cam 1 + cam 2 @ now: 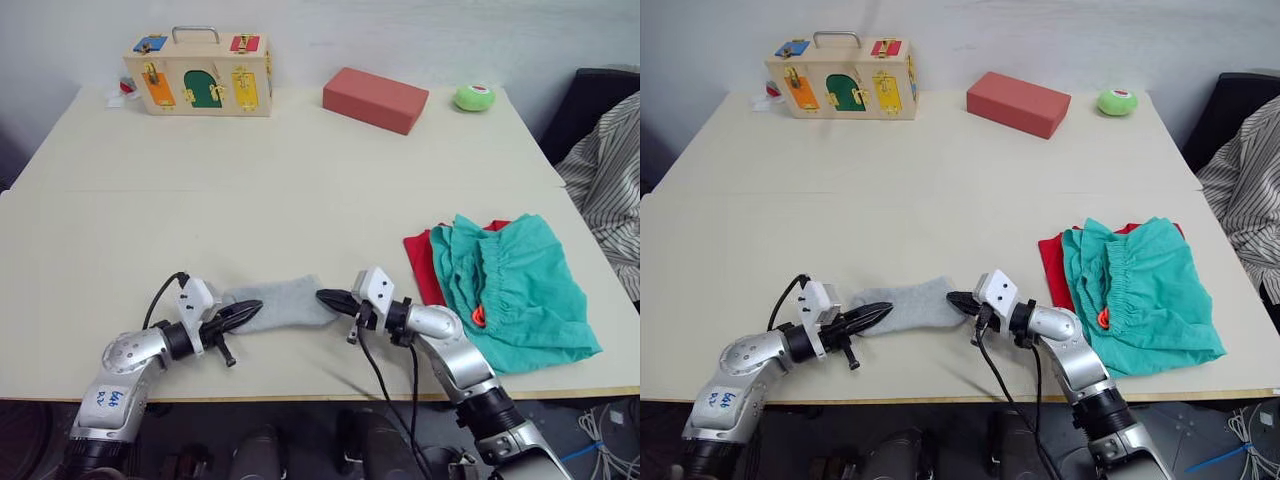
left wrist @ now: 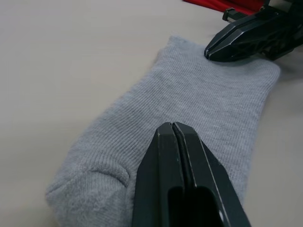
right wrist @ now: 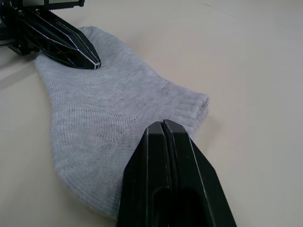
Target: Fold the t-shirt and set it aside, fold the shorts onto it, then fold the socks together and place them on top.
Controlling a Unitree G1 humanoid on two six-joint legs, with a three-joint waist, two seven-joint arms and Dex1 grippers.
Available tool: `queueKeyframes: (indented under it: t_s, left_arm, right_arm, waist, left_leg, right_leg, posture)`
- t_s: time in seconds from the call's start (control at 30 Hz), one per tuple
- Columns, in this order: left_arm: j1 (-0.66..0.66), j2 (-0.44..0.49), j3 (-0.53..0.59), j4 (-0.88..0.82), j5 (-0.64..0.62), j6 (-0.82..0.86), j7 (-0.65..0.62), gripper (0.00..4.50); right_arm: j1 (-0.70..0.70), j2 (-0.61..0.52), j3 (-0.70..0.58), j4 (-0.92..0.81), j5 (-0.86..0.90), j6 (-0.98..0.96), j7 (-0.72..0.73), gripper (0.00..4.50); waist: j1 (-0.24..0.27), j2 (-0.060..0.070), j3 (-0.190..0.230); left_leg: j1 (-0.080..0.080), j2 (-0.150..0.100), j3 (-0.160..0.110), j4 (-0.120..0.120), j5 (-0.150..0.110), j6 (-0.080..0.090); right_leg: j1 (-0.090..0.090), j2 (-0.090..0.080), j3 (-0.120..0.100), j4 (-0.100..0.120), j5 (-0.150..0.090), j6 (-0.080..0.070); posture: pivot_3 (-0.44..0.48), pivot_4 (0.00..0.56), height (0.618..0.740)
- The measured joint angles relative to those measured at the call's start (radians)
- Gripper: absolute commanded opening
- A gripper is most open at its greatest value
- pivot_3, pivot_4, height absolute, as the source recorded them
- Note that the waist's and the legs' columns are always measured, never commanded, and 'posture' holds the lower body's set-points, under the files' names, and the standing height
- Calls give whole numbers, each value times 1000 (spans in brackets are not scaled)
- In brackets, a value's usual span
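Observation:
The light grey socks (image 1: pixel 285 305) lie flat near the table's front edge, stacked as one piece, with the cuff end (image 3: pixel 189 101) toward the right. My left gripper (image 1: pixel 255 306) is shut, its tip resting over the socks' left end. From the other side my right gripper (image 1: pixel 323 297), also shut, has its tip at the cuff end. No cloth shows between either pair of fingers. At the right the teal shorts (image 1: pixel 520 285) with an orange drawstring (image 1: pixel 478 315) lie on the red t-shirt (image 1: pixel 422 262), of which only an edge shows.
A wooden latch box (image 1: pixel 200 80), a red block (image 1: pixel 375 98) and a green ball (image 1: pixel 474 97) stand along the table's far edge. A striped cloth (image 1: pixel 610 180) hangs off a chair beyond the right edge. The table's front edge (image 1: pixel 300 395) runs just behind my wrists.

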Motion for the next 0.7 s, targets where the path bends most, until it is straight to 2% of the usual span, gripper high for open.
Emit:
queueKeyframes:
  t_s: [0.1, 0.23, 0.27, 0.37, 0.5, 0.6, 0.7]
  left_arm:
    - [24, -12, 32, -1, -25, -13, -3, 17]
    - [58, -6, 121, -67, -166, 63, -28, 17]
    - [71, 15, 140, -92, -205, 104, -37, 191]
    - [107, 115, 241, -134, -331, 276, -34, 899]
    - [128, 259, 326, -122, -407, 509, -8, 2171]
    - [84, 350, 348, -113, -510, 785, 58, 3136]
    - [0, 385, 347, -78, -573, 974, 96, 4092]
  right_arm:
    - [14, -34, -16, -2, 20, -13, 39, 0]
    - [-13, -60, -36, -24, 59, 17, 103, 0]
    - [-39, -58, -33, -26, 59, 28, 115, 0]
    - [-145, -24, 2, -33, 55, 62, 136, 0]
    - [-202, 21, 77, 3, 10, 73, 150, 0]
    - [-229, 31, 128, 85, -61, 50, 149, 0]
    - [-242, 35, 151, 132, -96, 27, 153, 0]
  waist:
    - [-1, 0, 0]
    - [-8, 0, 0]
    - [-11, 0, 0]
    - [-17, 0, 0]
    - [-17, 0, 0]
    - [-6, 0, 1]
    - [-3, 0, 1]
  left_leg:
    - [0, 0, 0, 0, -1, 2]
    - [0, 2, 0, -1, -1, 1]
    - [0, 2, 0, -1, -1, 1]
    - [1, 2, -1, -2, 0, 0]
    - [1, 2, -2, -2, 1, -2]
    - [-1, 0, -3, -1, 1, -2]
    - [-2, -1, -2, 0, 1, -2]
  right_leg:
    - [0, 0, 0, 0, 0, 0]
    - [-1, 1, 0, 1, 0, 0]
    - [-1, 2, 0, 1, 0, 0]
    - [-1, 2, -1, 2, -1, -1]
    - [-1, 2, -1, 1, -1, -2]
    - [-1, -1, -2, 1, -1, -2]
    - [-1, -2, -1, 0, -1, -1]
  posture:
    - [0, 150, 740]
    - [0, 150, 740]
    - [0, 150, 740]
    - [0, 150, 740]
    - [0, 150, 740]
    - [0, 150, 740]
    - [0, 150, 740]
